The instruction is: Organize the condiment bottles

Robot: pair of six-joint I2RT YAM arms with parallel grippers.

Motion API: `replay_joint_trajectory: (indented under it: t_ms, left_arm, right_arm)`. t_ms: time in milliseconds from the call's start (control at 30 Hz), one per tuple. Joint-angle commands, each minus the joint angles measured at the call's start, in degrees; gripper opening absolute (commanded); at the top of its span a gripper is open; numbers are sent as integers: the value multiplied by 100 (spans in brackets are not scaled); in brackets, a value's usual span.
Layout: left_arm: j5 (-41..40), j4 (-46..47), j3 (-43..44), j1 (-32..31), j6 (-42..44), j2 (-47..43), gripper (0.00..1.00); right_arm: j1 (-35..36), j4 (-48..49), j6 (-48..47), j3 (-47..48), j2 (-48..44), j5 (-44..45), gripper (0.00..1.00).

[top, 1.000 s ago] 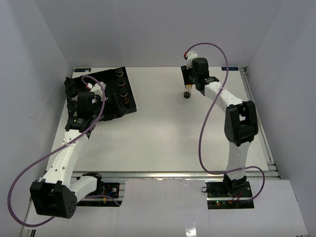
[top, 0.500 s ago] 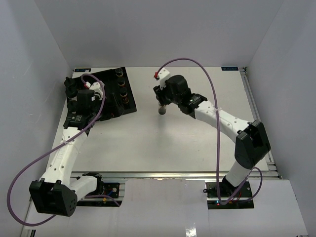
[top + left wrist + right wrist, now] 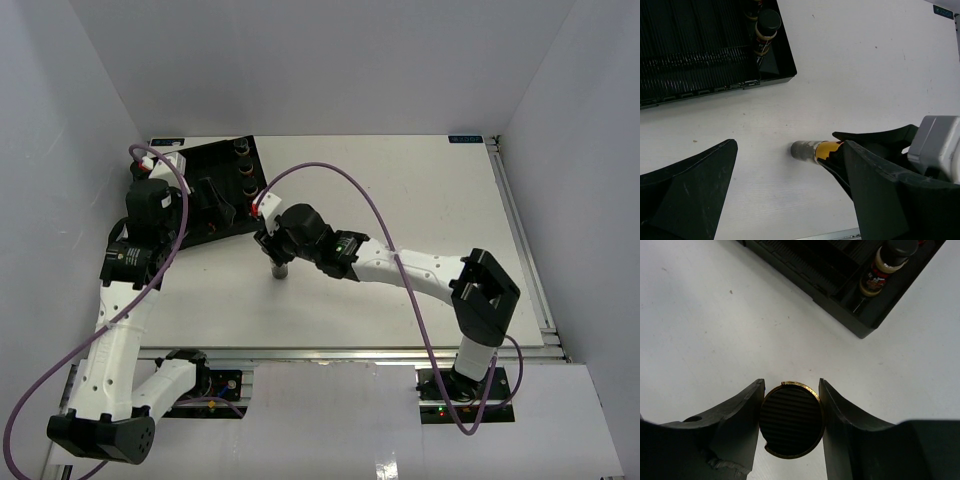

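Right gripper [image 3: 790,390] clasping slim bottle [image 3: 791,426] — round, ribbed-capped, yellow-banded

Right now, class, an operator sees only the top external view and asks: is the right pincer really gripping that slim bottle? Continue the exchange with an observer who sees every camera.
Observer: Yes. In the right wrist view, the right pincer clamps the slim bottle from both sides. The bottle's top is black and ribbed.
Operator: Is there any marking to identify it?
Observer: The left wrist view shows a yellow band around it, just past the gripping fingers.
Operator: And the left pincer?
Observer: The left pincer is open, with nothing held between its fingers.
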Motion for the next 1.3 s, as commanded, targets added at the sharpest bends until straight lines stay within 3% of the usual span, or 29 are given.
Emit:
replay_joint_trajectory:
  t_ms: [0,267,433,667,933,1067,1267]
  left_arm:
    - [-45,-162,73,-22,-41,-64,98]
    - [-6,-177,101,-22,-69,-48,98]
    - [-59,-115,24,-22,-18,-64,98]
    - [62,-62,89,-22,-21,3,98]
    - [175,-113,409,-22,369,31,98]
    - [504,-142,674,-22,553,63,98]
    - [1339,-252,849,-22,672,425,98]
  right_arm:
    - [175,503,133,223,80,245,8]
    - [231,507,226,194,283,385,19]
    - [246,497,242,62,266,476,50]
    - [246,449,194,102,191,578,76]
    - [246,162,-75,551,-36,1106,80]
    - [184,-194,-272,1068,-257,1457,81]
    - [-365,-642,-156,910,-873,1817,81]
